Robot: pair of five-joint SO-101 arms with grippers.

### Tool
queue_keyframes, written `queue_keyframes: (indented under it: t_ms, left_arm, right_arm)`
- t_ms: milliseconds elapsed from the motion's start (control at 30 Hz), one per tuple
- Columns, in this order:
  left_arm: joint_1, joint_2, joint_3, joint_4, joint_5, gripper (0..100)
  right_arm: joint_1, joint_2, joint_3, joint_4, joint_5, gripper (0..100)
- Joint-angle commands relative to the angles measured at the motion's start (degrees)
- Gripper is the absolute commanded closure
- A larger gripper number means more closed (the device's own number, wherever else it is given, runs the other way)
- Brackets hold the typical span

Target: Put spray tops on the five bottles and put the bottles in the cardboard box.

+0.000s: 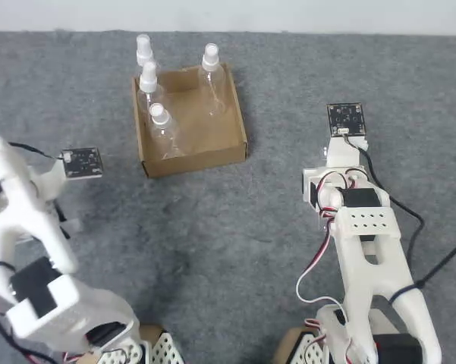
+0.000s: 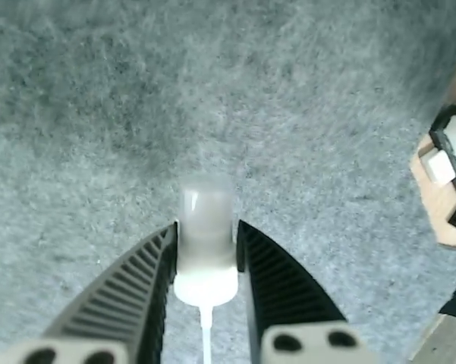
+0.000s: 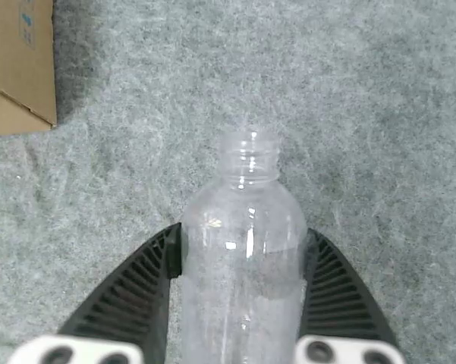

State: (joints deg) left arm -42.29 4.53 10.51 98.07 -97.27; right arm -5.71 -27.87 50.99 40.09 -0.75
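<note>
two white arms sit nearest, the left arm (image 1: 38,227) at seven o'clock and the right arm (image 1: 368,243) at five o'clock of the high view, probably placed side by side so the parts they carry can be brought together. at eleven o'clock, well apart from both arms, lies the cardboard box (image 1: 193,161), open side up. four bottles (image 1: 212,83) with tops on are already inside, so by my count one is left to finish. that fifth bottle (image 3: 243,250) is gripped around its body by the right hand (image 3: 243,239), its neck open and pointing away from the wrist, probably offered up for a top. the left hand (image 2: 206,231) is closed on a spray top (image 2: 205,258), its thin tube running back toward the wrist. grey, felt-like cloth covers the table (image 1: 235,250). a pale strip (image 1: 288,15) runs along the twelve o'clock edge; wall or floor, i cannot tell.
</note>
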Motion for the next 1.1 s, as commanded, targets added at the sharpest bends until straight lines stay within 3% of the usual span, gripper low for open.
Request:
queue_keyframes:
  t_ms: [0, 233, 533, 867, 1067]
  left_arm:
    - [0.44, -3.43, -0.57, -1.05, 4.13, 96]
    - [2.99, -3.34, -0.48, -6.07, 15.03, 96]
    - [4.75, -3.25, -0.31, -18.46, 33.32, 96]
    - [5.98, -3.25, -0.31, -23.30, 48.00, 96]
    - [5.63, -3.25, 2.68, -20.13, 54.15, 96]
  right_arm:
    - [0.48, -2.51, -1.41, -1.27, -0.09, 88.0]
    - [0.57, -2.59, -1.41, -1.27, -0.09, 88.0]
    - [0.48, -2.42, -1.41, -1.27, -0.09, 88.0]
    - [0.57, -2.68, -1.41, -1.19, -0.09, 88.0]
    - [0.57, -2.51, -1.41, -1.27, -0.18, 88.0]
